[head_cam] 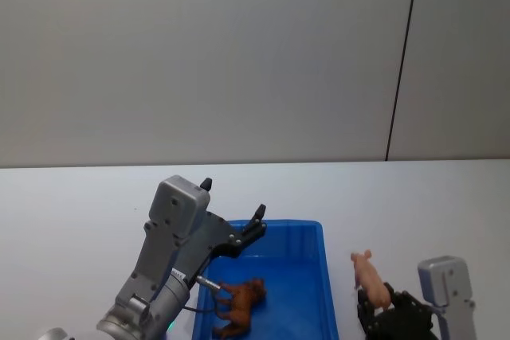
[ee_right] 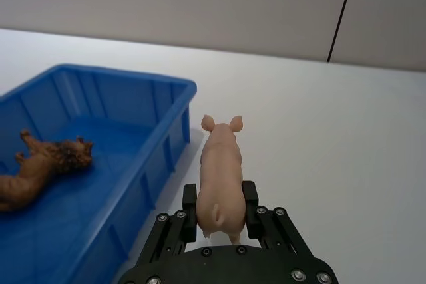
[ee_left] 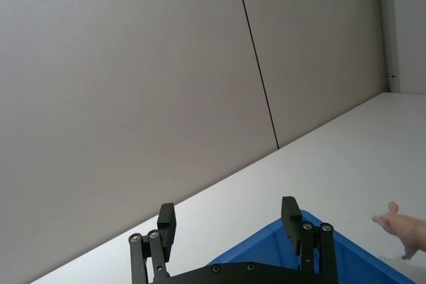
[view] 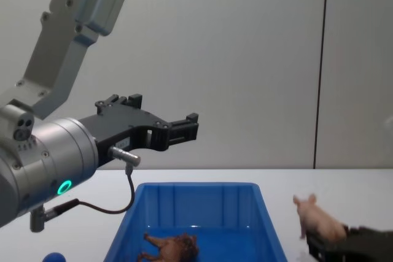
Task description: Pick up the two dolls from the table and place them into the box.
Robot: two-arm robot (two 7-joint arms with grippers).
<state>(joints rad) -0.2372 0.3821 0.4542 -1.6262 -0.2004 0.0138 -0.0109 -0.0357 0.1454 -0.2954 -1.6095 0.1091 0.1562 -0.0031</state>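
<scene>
Background: plain grey wall (head_cam: pixel 199 53), matte, panelled. One thin dark seam (head_cam: pixel 402 61) runs top to bottom, right of centre in the head view (same line in the chest view). Small blue ball (view: pixel 54 257) sits low at the chest view's left, partly cut off. Paler panel (ee_left: pixel 407 24) beyond the wall's far end, left wrist view.
</scene>
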